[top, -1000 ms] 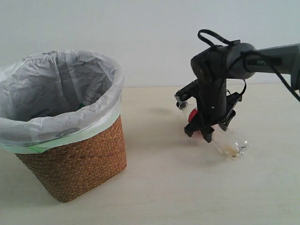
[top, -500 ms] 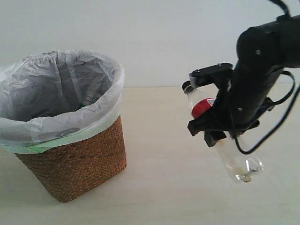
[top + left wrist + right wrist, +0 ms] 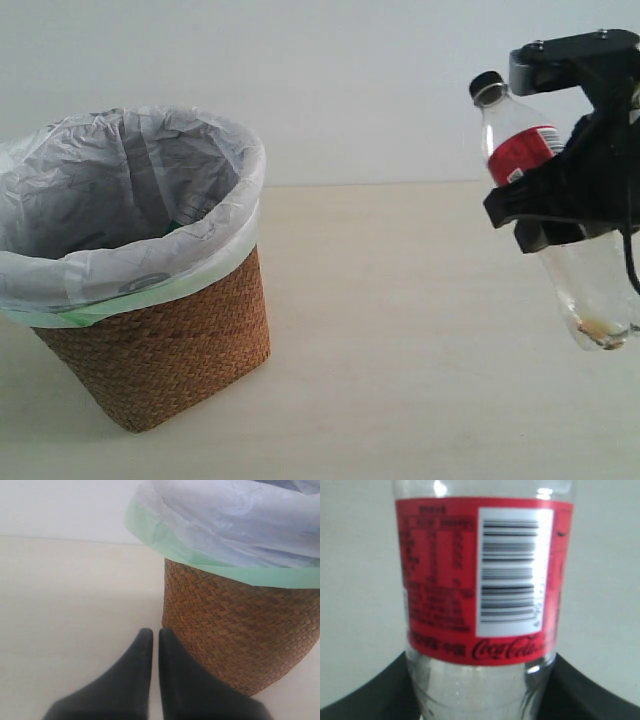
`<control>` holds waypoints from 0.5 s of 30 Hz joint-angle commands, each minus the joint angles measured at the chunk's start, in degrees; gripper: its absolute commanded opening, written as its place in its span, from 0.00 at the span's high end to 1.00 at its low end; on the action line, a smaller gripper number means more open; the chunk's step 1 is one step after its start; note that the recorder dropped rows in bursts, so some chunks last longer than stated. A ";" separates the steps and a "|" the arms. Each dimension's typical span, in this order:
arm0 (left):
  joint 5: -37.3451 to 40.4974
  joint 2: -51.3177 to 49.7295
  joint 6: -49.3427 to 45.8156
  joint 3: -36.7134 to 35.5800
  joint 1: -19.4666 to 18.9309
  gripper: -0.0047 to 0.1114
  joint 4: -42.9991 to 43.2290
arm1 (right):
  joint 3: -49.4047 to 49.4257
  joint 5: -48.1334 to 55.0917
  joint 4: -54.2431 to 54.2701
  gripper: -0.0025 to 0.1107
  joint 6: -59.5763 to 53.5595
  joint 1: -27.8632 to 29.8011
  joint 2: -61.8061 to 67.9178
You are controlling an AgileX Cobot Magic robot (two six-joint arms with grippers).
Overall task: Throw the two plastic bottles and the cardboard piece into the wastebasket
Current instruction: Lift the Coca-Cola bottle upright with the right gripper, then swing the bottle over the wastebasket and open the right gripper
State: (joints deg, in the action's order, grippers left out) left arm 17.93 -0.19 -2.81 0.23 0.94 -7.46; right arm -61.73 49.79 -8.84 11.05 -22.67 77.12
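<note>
The slim clear bottle with black cap and red label hangs in the air at the right, cap up and tilted a little. My right gripper is shut on its middle, just below the label. The wicker wastebasket with its white-green bag liner stands at the left on the table. My left gripper is shut with nothing in it, well above the table a little way off from the basket's woven wall. The green-capped bottle and the cardboard piece are out of view.
A pale beige table runs under everything, with a plain white wall behind. Something greenish shows dimly inside the basket's bag.
My right gripper has lifted the red-label bottle off the table and carried it up and to the right. The basket has stayed put.
</note>
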 commanded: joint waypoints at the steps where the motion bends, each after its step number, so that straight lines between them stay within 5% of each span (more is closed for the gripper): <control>1: -0.18 0.19 0.29 -0.23 -0.04 0.93 0.17 | 3.79 -1.88 -2.36 0.98 0.32 6.99 -0.28; 9: -0.18 0.19 0.29 -0.23 -0.04 0.93 0.17 | 7.11 0.77 -4.23 0.98 0.14 23.27 -0.40; 15: -0.18 0.19 0.29 -0.23 -0.04 0.93 0.17 | 7.11 2.70 -5.06 0.98 1.59 25.88 0.42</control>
State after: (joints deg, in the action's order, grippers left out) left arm 17.93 -0.19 -2.81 0.23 0.94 -7.46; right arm -54.78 52.48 -14.21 11.95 2.87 77.24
